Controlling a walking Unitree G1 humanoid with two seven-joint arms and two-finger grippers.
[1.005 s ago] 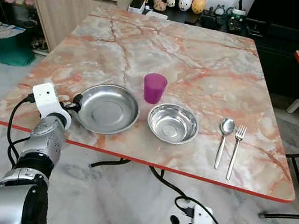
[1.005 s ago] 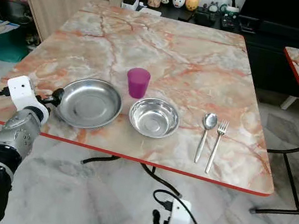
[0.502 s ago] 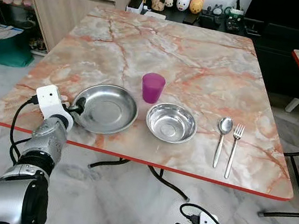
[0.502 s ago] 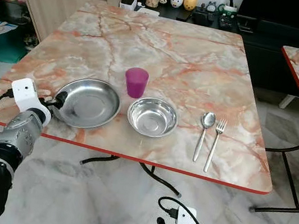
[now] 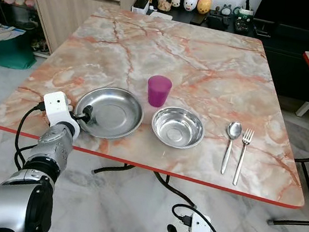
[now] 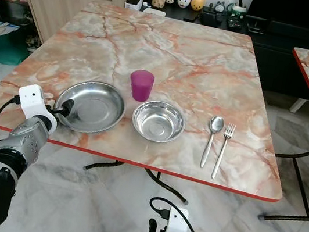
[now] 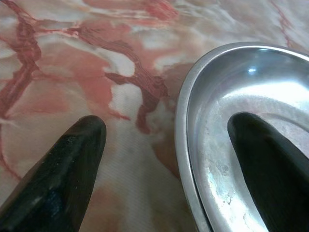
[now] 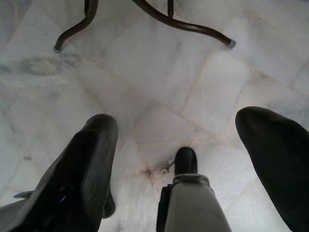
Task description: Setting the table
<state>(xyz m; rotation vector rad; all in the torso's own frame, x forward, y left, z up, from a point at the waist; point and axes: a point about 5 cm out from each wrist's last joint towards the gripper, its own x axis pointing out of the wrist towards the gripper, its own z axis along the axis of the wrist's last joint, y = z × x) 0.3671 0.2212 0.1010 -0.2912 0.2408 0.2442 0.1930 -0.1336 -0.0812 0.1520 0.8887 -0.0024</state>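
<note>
Worktop [image 5: 208,71]: a square slab of glossy marble pattern, cream veined with orange and red, edged in red

Plate [image 5: 111,112]: a round, shallow dish of brushed steel, set near the front edge of the worktop towards its left corner; faint scuffs are seen on its inner surface in the left wrist view

Left gripper [image 5: 84,113]: reached over the front edge to the plate's left rim; the jaws are spread, one finger [image 7: 270,169] lying inside the dish and the other [image 7: 63,174] over the bare marble outside the rim, so the rim is straddled and not yet pinched

Cup [image 5: 158,90]: a purple plastic tumbler, upright, placed just behind the gap between plate and bowl

Bowl [image 5: 178,127]: a round steel bowl, deeper than the plate, just beside it on the right

Spoon [image 5: 230,144] and fork [image 5: 242,154]: both of metal, laid side by side and parallel, handles towards the front edge, right of the bowl

Right gripper [image 8: 186,159]: hung low below the worktop, jaws spread wide above the pale marble floor tiles [image 8: 159,82]; a curved dark metal table leg [image 8: 183,26] is seen beyond it
</note>
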